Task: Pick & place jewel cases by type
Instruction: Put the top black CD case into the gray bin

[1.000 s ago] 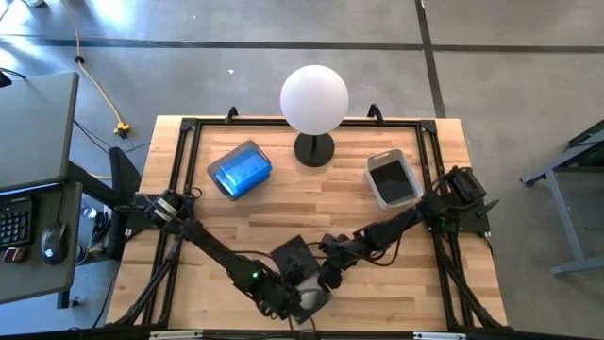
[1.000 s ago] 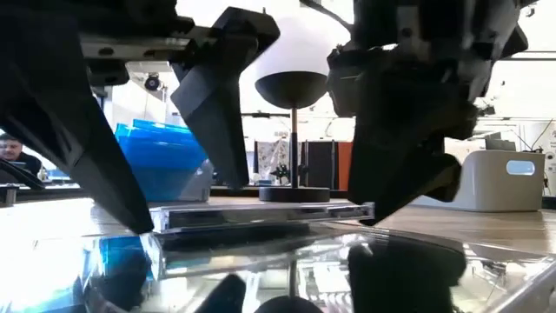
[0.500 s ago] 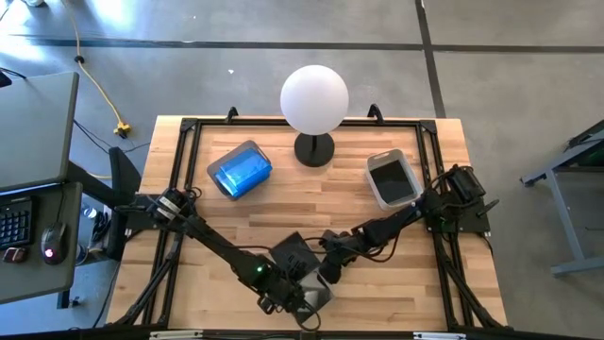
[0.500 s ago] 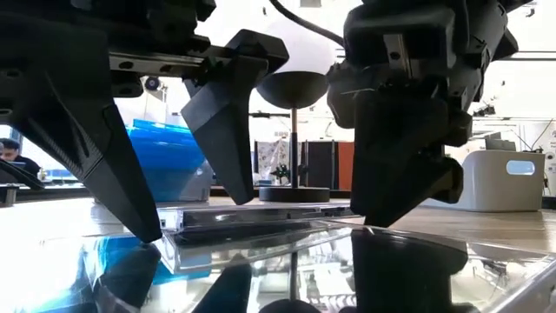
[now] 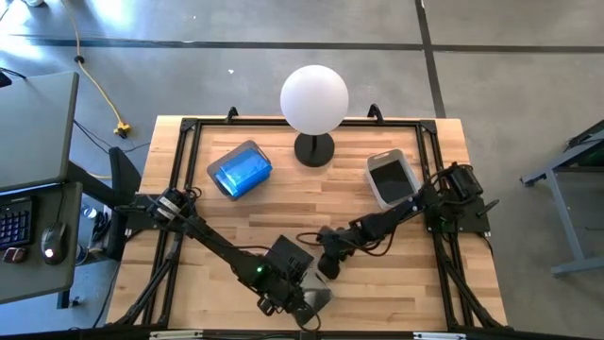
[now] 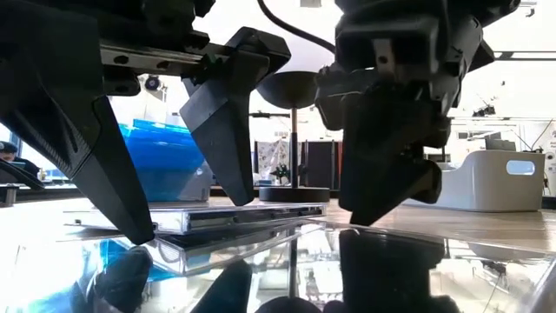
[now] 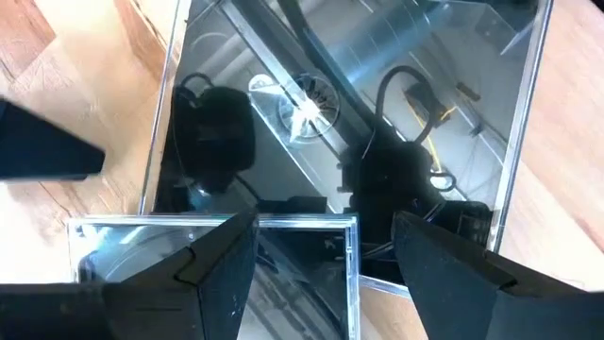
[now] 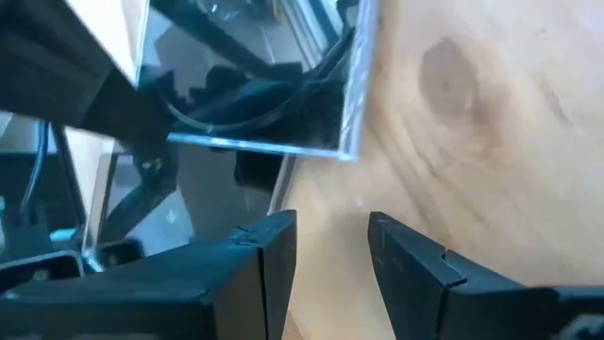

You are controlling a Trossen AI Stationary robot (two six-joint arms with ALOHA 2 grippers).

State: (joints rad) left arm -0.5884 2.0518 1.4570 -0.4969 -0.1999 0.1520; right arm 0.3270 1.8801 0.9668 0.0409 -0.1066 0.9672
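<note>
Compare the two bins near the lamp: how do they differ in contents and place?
The left bin holds blue jewel cases; the right bin holds a dark case. The left bin lies turned at an angle to the table's edge, left of the lamp; the right bin is less turned and lies right of it. Both are grey and stand on the table's far half.
</note>
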